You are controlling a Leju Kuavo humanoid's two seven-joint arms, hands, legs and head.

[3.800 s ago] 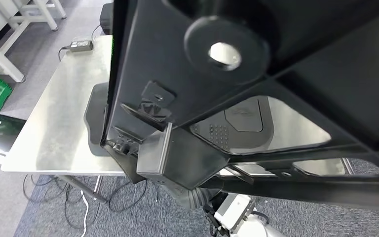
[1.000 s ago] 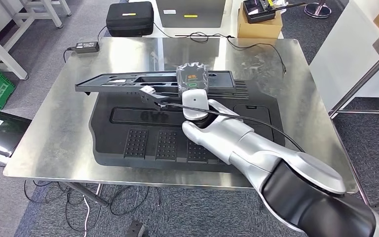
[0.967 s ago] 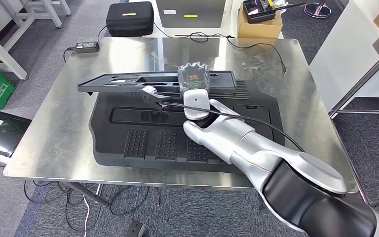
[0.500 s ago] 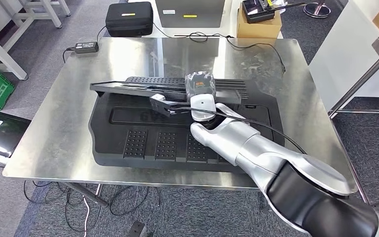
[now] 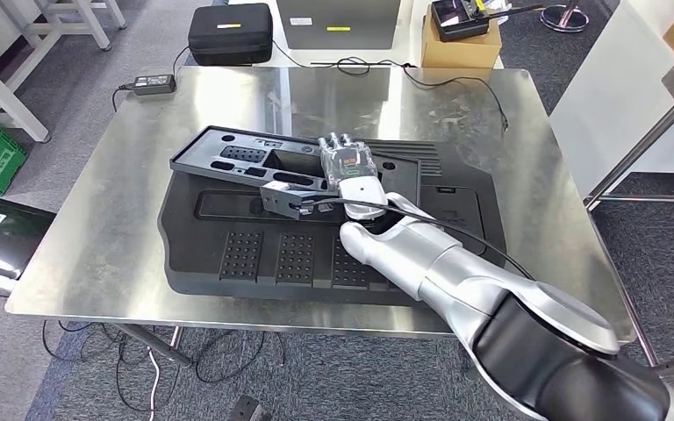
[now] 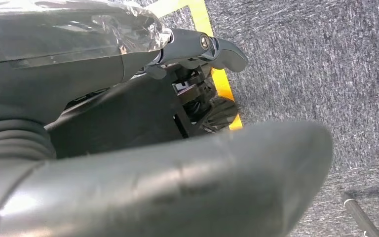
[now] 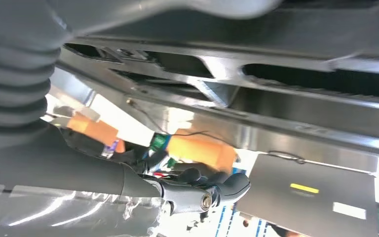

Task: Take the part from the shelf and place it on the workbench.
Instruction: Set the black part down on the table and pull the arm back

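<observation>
The right hand (image 5: 347,167) is reaching over the steel workbench (image 5: 123,175) with its fingers lying on the black part (image 5: 254,162); whether they are gripping the part or only resting on it cannot be told from the head view, and the right wrist view is showing the part's ribbed underside, the hand's fingers and the room beyond; the part is lying tilted across the far edge of a larger black moulded panel (image 5: 281,254) that is already sitting flat on the bench, so it is touching that panel rather than bare steel. The left hand (image 6: 197,47) is hanging beside the robot over grey carpet, and its fingers are looking curled with nothing in them. Judging by this, the carrying from the shelf is finished and the placing is nearly finished; what is remaining, it seems, is letting the part settle fully, freeing the fingers and drawing the arm away. A black case (image 5: 231,32) and a cardboard box (image 5: 462,35) are standing on a white table beyond the bench.
</observation>
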